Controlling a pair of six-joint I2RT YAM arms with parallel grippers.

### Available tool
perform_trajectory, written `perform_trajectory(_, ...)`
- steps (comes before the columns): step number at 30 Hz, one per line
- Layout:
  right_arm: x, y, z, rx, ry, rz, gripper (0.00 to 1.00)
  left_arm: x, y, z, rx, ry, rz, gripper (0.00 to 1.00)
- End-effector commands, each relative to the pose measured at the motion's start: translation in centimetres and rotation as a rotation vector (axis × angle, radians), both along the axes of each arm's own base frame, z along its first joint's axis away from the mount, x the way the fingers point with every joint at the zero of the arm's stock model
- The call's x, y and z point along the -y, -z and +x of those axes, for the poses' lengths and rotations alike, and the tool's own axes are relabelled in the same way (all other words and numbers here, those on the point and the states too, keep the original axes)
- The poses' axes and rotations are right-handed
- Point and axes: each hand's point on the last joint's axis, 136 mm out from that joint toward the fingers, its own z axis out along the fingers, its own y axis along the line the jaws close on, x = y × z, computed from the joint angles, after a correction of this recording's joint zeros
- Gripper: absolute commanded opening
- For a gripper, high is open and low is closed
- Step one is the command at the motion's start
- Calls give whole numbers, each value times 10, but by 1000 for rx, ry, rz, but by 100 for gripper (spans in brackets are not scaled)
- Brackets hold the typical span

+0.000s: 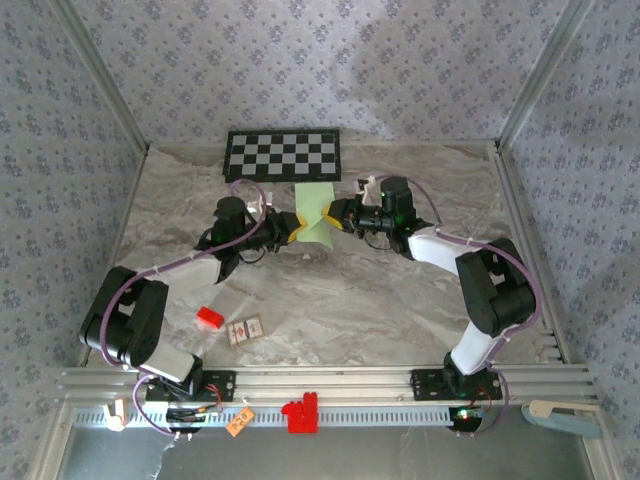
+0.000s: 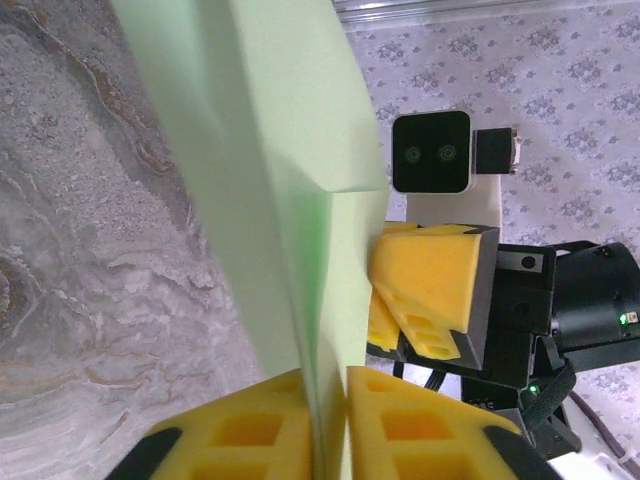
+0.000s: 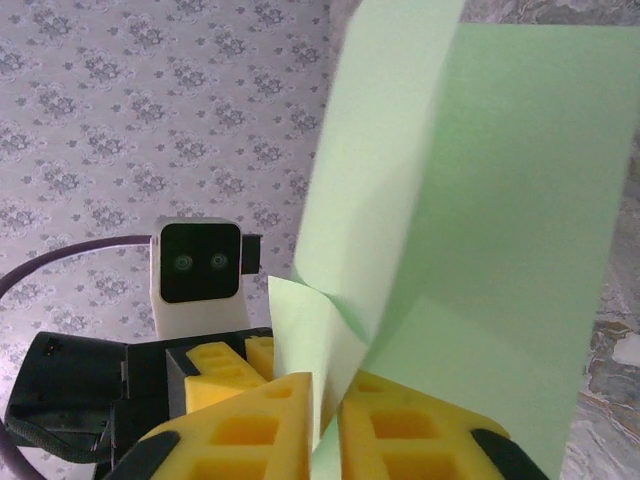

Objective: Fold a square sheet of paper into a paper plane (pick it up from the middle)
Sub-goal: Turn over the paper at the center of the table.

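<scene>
The pale green sheet of paper [image 1: 315,213] hangs folded above the table's middle, just in front of the checkerboard, held between both arms. My left gripper [image 1: 287,232] is shut on its left edge; in the left wrist view the paper [image 2: 270,180] runs down between the yellow fingers [image 2: 240,435]. My right gripper [image 1: 338,217] is shut on the right edge; in the right wrist view the paper [image 3: 480,250] rises from between the yellow pads [image 3: 250,430], one flap curled over. The two grippers face each other closely.
A black-and-white checkerboard panel [image 1: 282,154] lies at the back. A small red block [image 1: 209,318] and a small card [image 1: 245,330] lie front left on the marble table [image 1: 350,300]. Red bricks [image 1: 299,413] sit on the front rail.
</scene>
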Motion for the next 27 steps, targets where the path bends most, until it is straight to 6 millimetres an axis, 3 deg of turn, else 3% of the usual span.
perform_trajectory(1,11,-5,-5,22,5,-41,26,-3,1,5,34,-6,25,10)
perform_trajectory(4,31,7,-4,24,62,-165,40,-6,9,5,40,2,102,9)
perform_trajectory(8,65,21,-5,47,142,-389,49,-24,33,-1,33,9,342,8)
perform_trajectory(12,99,25,-8,82,224,-582,57,-64,53,-9,39,17,794,8)
perform_trajectory(19,136,28,-13,76,325,-745,64,-124,49,-7,34,15,1411,10)
perform_trajectory(22,146,30,-15,66,364,-765,65,-128,47,-2,48,17,1565,10)
perform_trajectory(27,161,37,-19,27,423,-776,66,-110,53,4,59,31,1725,10)
